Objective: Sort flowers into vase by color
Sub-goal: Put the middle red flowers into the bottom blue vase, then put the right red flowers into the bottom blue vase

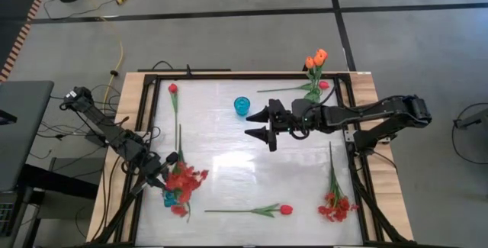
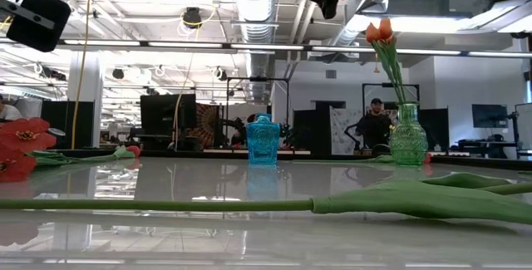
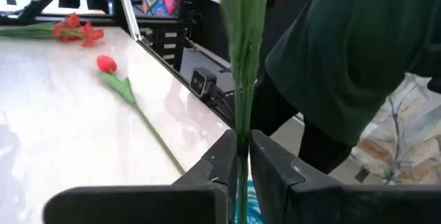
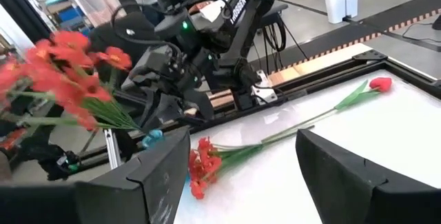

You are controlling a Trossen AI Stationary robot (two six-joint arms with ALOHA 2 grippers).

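Flowers lie scattered over the white table (image 1: 229,164), and the biggest is the bushy red spray (image 1: 185,179) at the lower left of the high view, clamped by its stems in the left gripper (image 1: 169,162). The left wrist view shows those green stems (image 3: 242,79) pinched upright between the closed fingers, probably so the bunch can be dropped stem-first into the small blue vase (image 1: 171,198) showing just under the blossoms. A second red spray (image 1: 334,202) lies at lower right, and single red tulips lie at bottom centre (image 1: 284,210) and upper left (image 1: 173,88), all waiting their turn. Orange tulips (image 1: 316,57) already stand in the green vase (image 2: 407,137) at upper right. Another blue vase (image 1: 242,105) stands empty near top centre. The right gripper (image 1: 263,124) hovers mid-table, fingers spread wide and holding nothing, seemingly between picks.
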